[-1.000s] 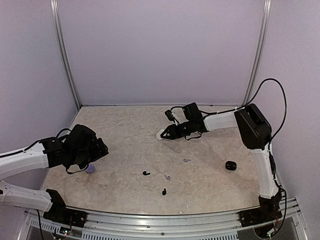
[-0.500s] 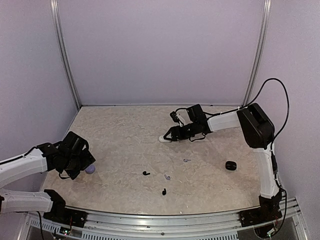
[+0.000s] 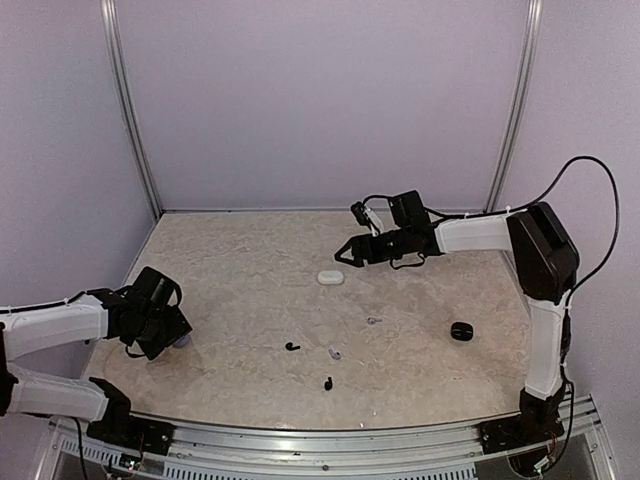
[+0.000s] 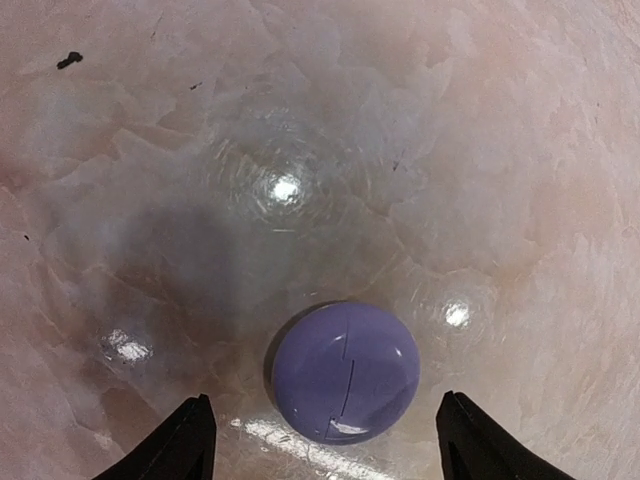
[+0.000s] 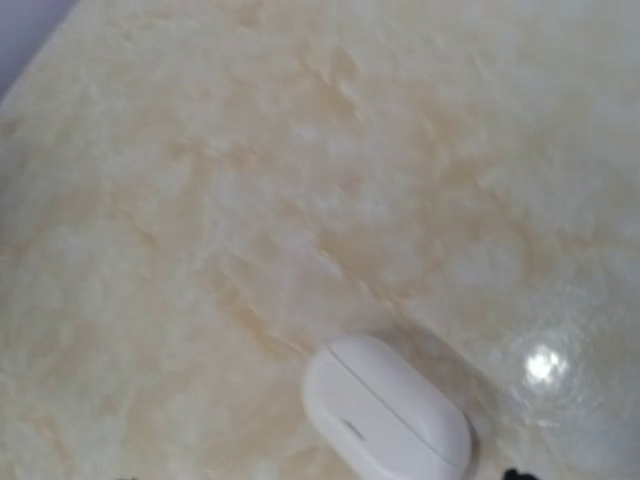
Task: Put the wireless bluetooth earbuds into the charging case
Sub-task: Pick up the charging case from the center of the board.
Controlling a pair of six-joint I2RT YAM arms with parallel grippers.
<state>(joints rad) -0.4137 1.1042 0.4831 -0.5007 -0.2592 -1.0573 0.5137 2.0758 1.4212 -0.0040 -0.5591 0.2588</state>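
While the left gripper (image 4: 325,398) stands open astride the untouched lavender case (image 4: 346,372), the right gripper is open too; the white case (image 5: 387,408) lies free beneath its tips.

A lab test booth, shown by blank lilac panels (image 3: 320,100), aluminium posts (image 3: 130,110) and a marbled tabletop (image 3: 250,270).

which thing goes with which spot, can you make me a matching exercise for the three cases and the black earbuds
Things:
1. white case
2. purple case
3. black case
4. black earbuds

Places:
a. toward the front edge of the table, around the middle
b. between the left gripper's spread fingers, not touched
c. far right of the table, on its own
d. mid-table, lying free near the right gripper

Pairs: 1-d, 2-b, 3-c, 4-a
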